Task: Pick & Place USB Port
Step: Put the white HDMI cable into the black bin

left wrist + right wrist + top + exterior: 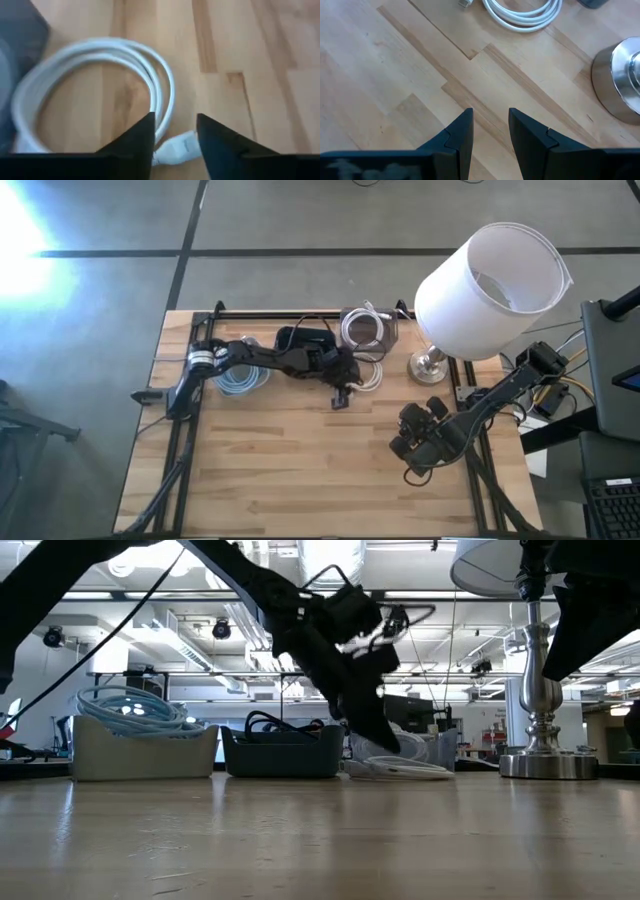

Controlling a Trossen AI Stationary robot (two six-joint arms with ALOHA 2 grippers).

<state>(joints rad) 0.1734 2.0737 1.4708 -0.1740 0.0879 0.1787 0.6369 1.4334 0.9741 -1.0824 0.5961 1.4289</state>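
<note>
A white USB cable [95, 80] lies coiled on the wooden table; it also shows in the high view [372, 377] and the low view [395, 768]. Its plug end [177, 149] rests flat on the wood beside the coil. My left gripper [175, 131] is open and low over the table, slanting down, with one finger on each side of the plug; it also shows in the high view [340, 396]. My right gripper [490, 127] is open and empty over bare wood at the table's right, seen in the high view [410, 452]. My left gripper's fingers [142, 137] stand on either side of the cable's plug end [180, 145], coming from above at a slant. I cannot tell whether they touch it. The plug and the coil lie on the table.
A lamp with a white shade [490, 280] stands on a metal base [430, 365] at the far right. Along the far edge stand a beige bin with blue cable [140, 745], a dark bin with black cable [285, 752] and a clear box with white cable [365, 330].
</note>
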